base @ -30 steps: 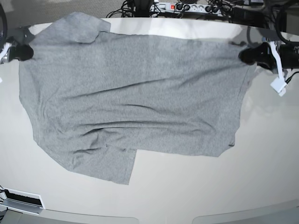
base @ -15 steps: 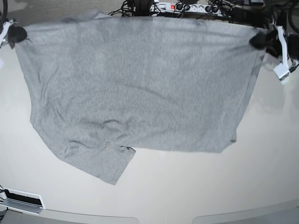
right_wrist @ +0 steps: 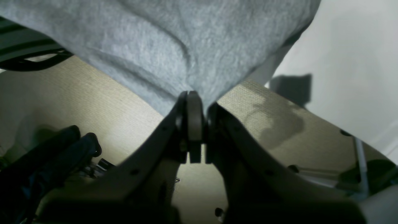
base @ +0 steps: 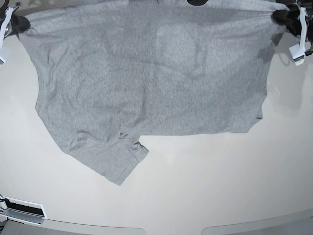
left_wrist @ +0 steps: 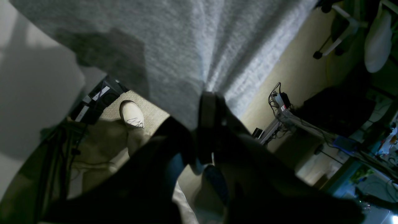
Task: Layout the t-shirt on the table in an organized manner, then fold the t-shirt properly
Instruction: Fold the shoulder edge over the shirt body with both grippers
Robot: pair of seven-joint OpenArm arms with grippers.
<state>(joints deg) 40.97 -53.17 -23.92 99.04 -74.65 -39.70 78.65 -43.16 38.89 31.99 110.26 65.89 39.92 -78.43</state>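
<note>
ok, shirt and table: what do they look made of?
Shirt: soft knit, probably cotton jersey, matte heather grey; the wrist views show fuzzy, flecked fabric that drapes and puckers where each hand pinches it. Table: hard, smooth off-white top, likely laminate or painted board; glossy, with soft reflections.

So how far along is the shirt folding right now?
Early. Done: both grippers, left and right, are shut on the heather-grey cotton t-shirt. In hand: it hangs stretched between them above the glossy white table. Left: laying it flat, then every fold.
</note>
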